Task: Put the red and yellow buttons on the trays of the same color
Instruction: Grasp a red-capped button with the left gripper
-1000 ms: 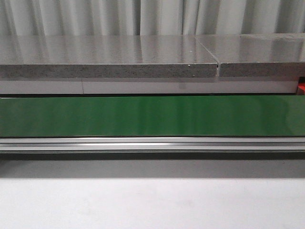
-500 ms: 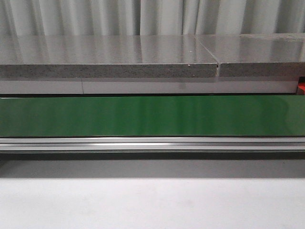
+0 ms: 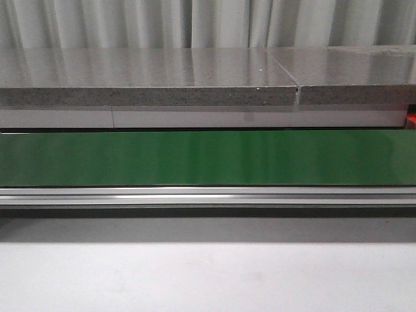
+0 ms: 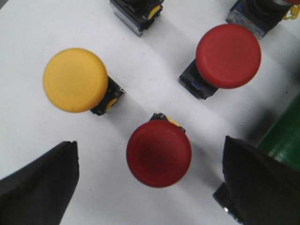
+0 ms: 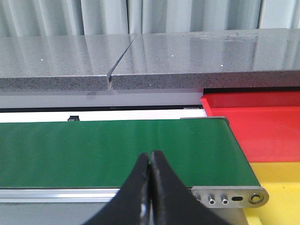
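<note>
**Buttons sat beneath the spread left gripper**

Buttons of the mushroom-head kind stood on a smooth white surface (image 4: 140, 70) under the left gripper (image 4: 150, 183), whose two dark, matte fingers (image 4: 40, 185) were spread wide apart with nothing between them but open space. A red button (image 4: 158, 153) lay directly between the fingers, its round, glossy domed cap facing up toward the wrist camera, so its long axis ran straight up from the surface; a small black and yellow base peeked out behind the cap. A yellow button (image 4: 75, 79) stood beyond one finger, and a second red button (image 4: 228, 56) beyond the other, each tilted slightly so that a boxy dark base showed beside the cap.

The right gripper (image 5: 150, 187) had its black, tapering fingers pressed together, holding nothing. Ahead of it ran a flat green belt (image 5: 117, 150) with a metal end fitting, and off to its right sat a shiny red tray (image 5: 253, 126) adjoining a yellow tray (image 5: 279, 187). Behind ran a speckled grey stone slab (image 5: 187, 61).
</note>
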{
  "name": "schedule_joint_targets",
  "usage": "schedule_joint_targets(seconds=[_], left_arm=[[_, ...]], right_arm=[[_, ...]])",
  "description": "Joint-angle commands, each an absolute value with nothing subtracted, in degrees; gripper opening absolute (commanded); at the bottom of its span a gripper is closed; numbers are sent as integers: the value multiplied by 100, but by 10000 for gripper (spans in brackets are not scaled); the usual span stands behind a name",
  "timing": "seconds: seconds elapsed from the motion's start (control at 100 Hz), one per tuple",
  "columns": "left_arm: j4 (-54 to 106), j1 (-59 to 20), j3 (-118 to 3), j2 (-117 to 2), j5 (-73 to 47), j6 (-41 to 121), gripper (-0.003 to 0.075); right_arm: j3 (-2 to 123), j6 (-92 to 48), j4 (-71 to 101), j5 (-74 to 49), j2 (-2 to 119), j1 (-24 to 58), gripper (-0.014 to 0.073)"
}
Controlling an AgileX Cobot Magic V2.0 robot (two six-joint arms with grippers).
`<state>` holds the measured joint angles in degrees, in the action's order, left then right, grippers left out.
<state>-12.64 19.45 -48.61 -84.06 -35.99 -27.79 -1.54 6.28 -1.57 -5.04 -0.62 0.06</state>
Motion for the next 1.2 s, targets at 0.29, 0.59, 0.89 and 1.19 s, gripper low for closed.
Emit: schedule_joint_targets(seconds=[0.29, 0.59, 0.89, 1.19], left_arm=[[-1273, 1961, -5318, -8921, -3402, -2753, 609], [-1250, 1961, -5318, -9056, -3412, -2753, 547], [-1250, 1961, -5318, -9056, -3589, -2749, 134], [-1250, 1914, -5318, -8493, -3715, -2613, -19]], right_arm=[[-71, 604, -165, 0, -171, 9, -66], [-71, 604, -165, 0, -171, 9, -66], [-71, 604, -165, 0, -171, 9, -66], [-71, 604, -165, 0, -171, 9, -66]])
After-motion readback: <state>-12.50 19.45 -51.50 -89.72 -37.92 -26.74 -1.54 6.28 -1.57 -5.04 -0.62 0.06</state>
